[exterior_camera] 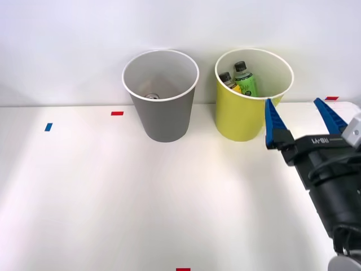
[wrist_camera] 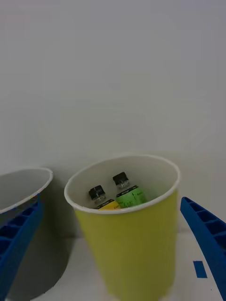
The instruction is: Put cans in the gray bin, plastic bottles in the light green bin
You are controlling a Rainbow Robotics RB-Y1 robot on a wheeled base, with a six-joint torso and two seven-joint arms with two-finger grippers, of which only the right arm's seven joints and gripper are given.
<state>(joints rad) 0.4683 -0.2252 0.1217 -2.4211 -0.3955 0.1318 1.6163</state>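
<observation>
The gray bin [exterior_camera: 163, 113] stands at the back of the white table, and a small silvery can [exterior_camera: 152, 96] shows as a round top at its bottom. To its right stands the light green bin [exterior_camera: 242, 116] [wrist_camera: 132, 240], holding two dark-capped plastic bottles: a bright green one [exterior_camera: 245, 80] [wrist_camera: 129, 194] and a yellow-labelled one [exterior_camera: 229, 81] [wrist_camera: 102, 199]. My right gripper [exterior_camera: 300, 110] [wrist_camera: 113, 263] hovers open and empty just right of the light green bin, near its rim height, its blue fingers [exterior_camera: 272, 121] spread wide. The gray bin's rim [wrist_camera: 23, 188] also appears in the right wrist view.
Small tape marks lie on the table: red [exterior_camera: 117, 113], blue [exterior_camera: 48, 127], red at the front edge [exterior_camera: 183, 269], red at the far right [exterior_camera: 331, 98], and blue [wrist_camera: 199, 269] near the light green bin. A plain wall rises behind the bins.
</observation>
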